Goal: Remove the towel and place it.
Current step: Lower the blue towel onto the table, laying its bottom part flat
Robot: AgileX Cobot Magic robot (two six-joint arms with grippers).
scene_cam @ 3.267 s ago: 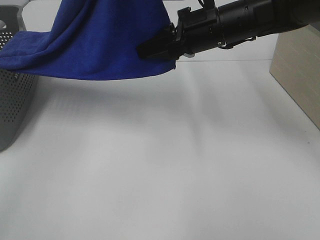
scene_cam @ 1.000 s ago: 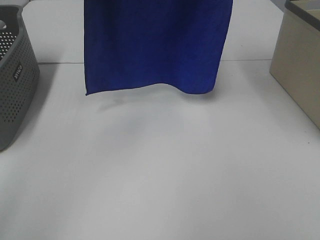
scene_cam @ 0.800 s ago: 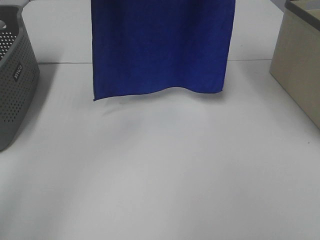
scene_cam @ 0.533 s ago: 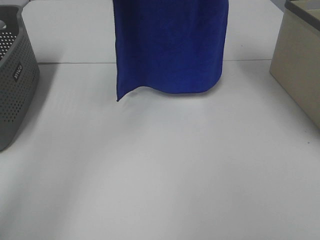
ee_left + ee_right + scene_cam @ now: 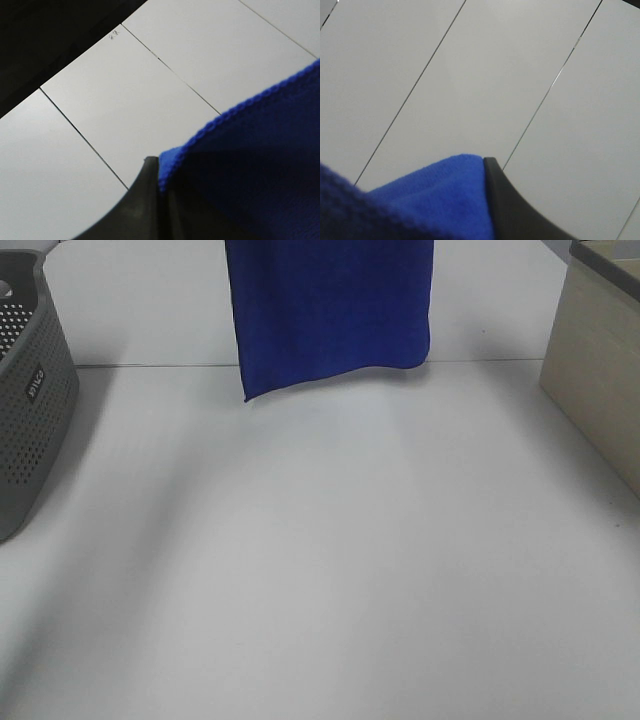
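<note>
Left tool (image 5: 161, 192) and right tool (image 5: 502, 200) each clamp a top corner. We find the towel (image 5: 330, 310) hanging beneath both, over the far middle of the table (image 5: 320, 570), equally near either arm.

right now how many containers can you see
2. A grey perforated basket at far left and a beige box at far right, both cut off by the frame; more could sit out of view.

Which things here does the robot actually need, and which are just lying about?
In use: deep blue plush rectangular towel; left gripper and right gripper, each shut on it.
Lying about: grey perforated plastic basket; beige box; white table.
</note>
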